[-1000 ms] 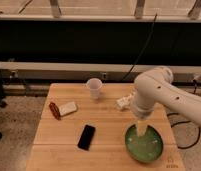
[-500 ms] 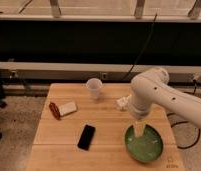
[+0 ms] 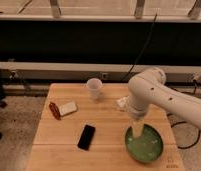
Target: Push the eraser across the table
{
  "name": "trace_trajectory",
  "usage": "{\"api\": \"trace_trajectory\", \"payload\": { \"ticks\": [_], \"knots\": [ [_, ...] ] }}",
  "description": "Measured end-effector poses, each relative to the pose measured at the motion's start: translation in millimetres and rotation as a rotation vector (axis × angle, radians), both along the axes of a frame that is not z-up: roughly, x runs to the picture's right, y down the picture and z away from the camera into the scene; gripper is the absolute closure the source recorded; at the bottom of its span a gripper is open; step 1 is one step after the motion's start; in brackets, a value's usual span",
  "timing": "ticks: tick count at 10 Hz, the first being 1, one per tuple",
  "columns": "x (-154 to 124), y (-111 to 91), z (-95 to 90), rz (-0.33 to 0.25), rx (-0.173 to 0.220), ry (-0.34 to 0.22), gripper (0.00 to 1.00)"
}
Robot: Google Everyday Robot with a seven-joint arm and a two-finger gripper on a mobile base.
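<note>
The eraser (image 3: 86, 136), a flat black slab, lies on the light wooden table (image 3: 106, 120) near its front edge, left of centre. My white arm reaches in from the right, bends at a bulky elbow (image 3: 144, 87) and points down. Its gripper (image 3: 137, 130) hangs over the left part of the green bowl (image 3: 146, 145). It is open, holds nothing, and stands well to the right of the eraser without touching it.
A white paper cup (image 3: 94, 89) stands at the back middle. A small white block (image 3: 69, 108) and a red-brown item (image 3: 54, 110) lie at the left. A crumpled white thing (image 3: 122, 102) sits beside the arm. Black cables hang behind the table.
The arm and gripper have drifted slightly to the left over the bowl. The eraser and the other objects have not moved.
</note>
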State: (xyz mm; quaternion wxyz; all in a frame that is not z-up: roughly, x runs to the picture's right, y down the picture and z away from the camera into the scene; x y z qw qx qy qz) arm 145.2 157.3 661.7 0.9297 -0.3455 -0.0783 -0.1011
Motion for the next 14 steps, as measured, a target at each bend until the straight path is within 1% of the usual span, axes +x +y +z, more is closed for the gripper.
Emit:
{"api": "trace_trajectory", "payload": {
  "ticks": [14],
  "knots": [
    [-19, 3, 4.4, -0.035, -0.006, -0.02, 0.2]
  ]
}}
